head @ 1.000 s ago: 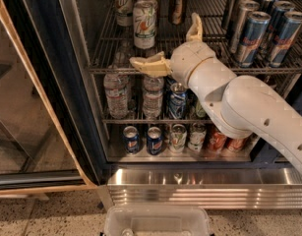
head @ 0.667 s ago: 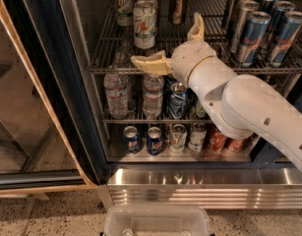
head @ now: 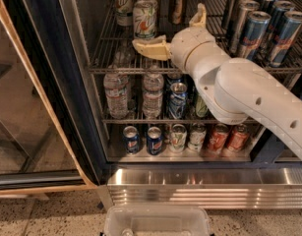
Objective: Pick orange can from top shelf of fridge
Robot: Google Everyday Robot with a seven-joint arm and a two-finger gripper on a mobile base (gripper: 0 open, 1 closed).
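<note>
The orange can point(head: 178, 3) stands upright near the back of the top shelf point(head: 107, 69) of the fridge point(head: 199, 186), behind the white-and-green cans point(head: 144, 17). My gripper point(head: 168, 26) reaches over the shelf on the white arm coming in from the right. It is open wide and empty. One finger point(head: 146, 48) points left above the shelf's front rail, and the other finger point(head: 199, 15) points up to the right of the orange can. The can stands just beyond the gap between them, apart from both.
Tall blue-and-silver cans point(head: 252, 31) fill the right of the top shelf. Water bottles point(head: 116, 93) and cans stand on the middle rack, with several small cans point(head: 153, 139) on the bottom. The open glass door point(head: 37, 107) is at the left. A clear plastic bin point(head: 157, 222) sits below.
The open gripper has moved up and deeper over the top shelf, closer to the orange can. The cans have not moved.
</note>
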